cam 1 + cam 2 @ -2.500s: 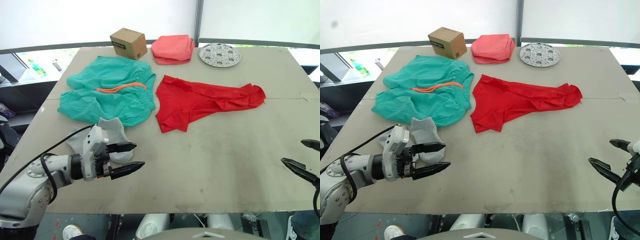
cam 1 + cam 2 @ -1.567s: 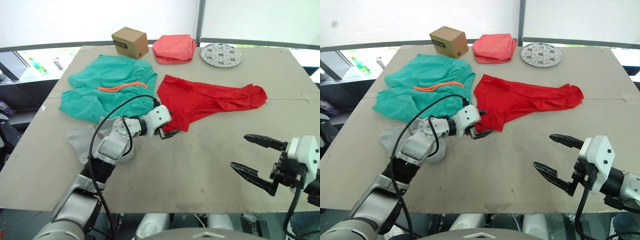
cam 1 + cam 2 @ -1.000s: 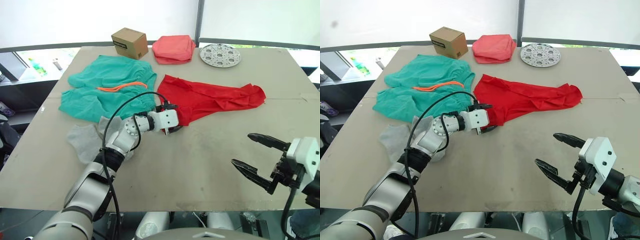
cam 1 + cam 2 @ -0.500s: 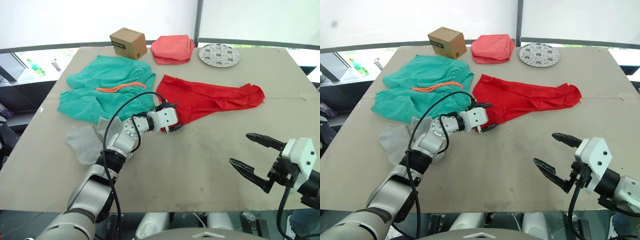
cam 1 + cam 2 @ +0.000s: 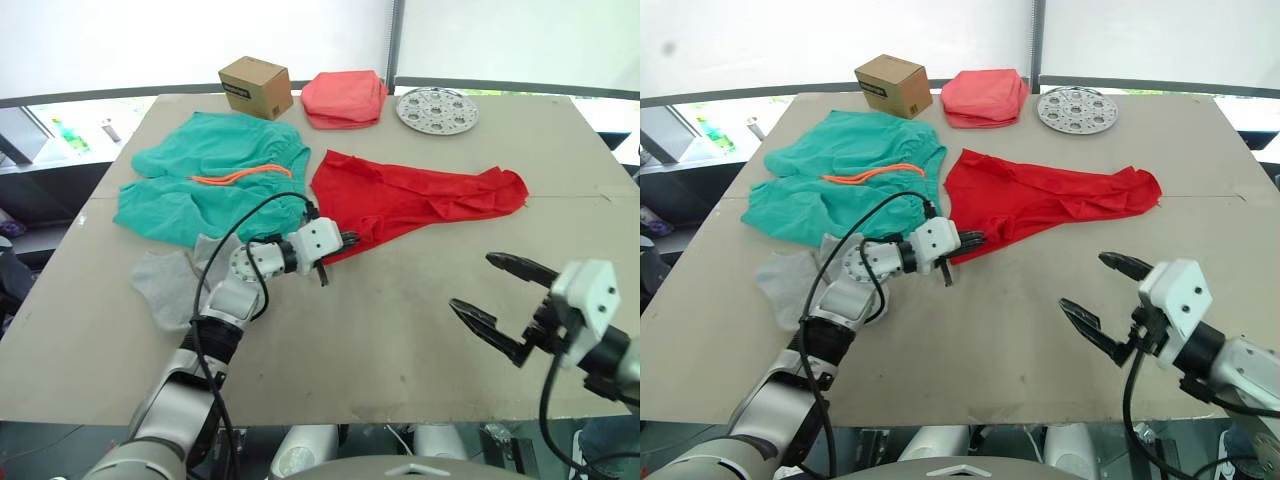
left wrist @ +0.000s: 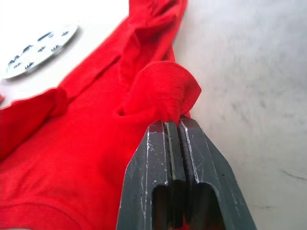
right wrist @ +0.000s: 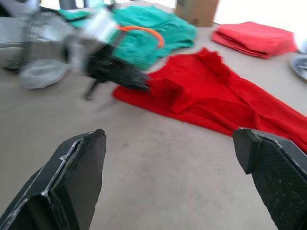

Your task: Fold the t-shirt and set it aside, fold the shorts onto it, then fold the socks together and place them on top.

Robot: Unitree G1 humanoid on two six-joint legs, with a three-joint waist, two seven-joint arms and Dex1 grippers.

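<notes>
The red t-shirt (image 5: 420,195) lies crumpled across the middle of the table. My left gripper (image 5: 345,240) is at its near left corner, shut on a bunched fold of the red fabric (image 6: 165,91). The teal shorts (image 5: 215,185) with an orange drawstring lie spread out to the left of the t-shirt. The grey socks (image 5: 175,285) lie in front of the shorts, partly under my left arm. My right gripper (image 5: 472,282) hovers open over bare table at the front right, well short of the t-shirt, with nothing between its fingers (image 7: 72,177).
Along the back edge stand a cardboard box (image 5: 256,87), a folded salmon-pink cloth (image 5: 345,98) and a round perforated metal disc (image 5: 437,110). The grey table (image 5: 400,340) is bare in front of the t-shirt, up to its near edge.
My left arm came from near the socks to the t-shirt's corner, and its jaws closed on the fabric within the last second. The right gripper rose into view and moved well to the left, staying open.
</notes>
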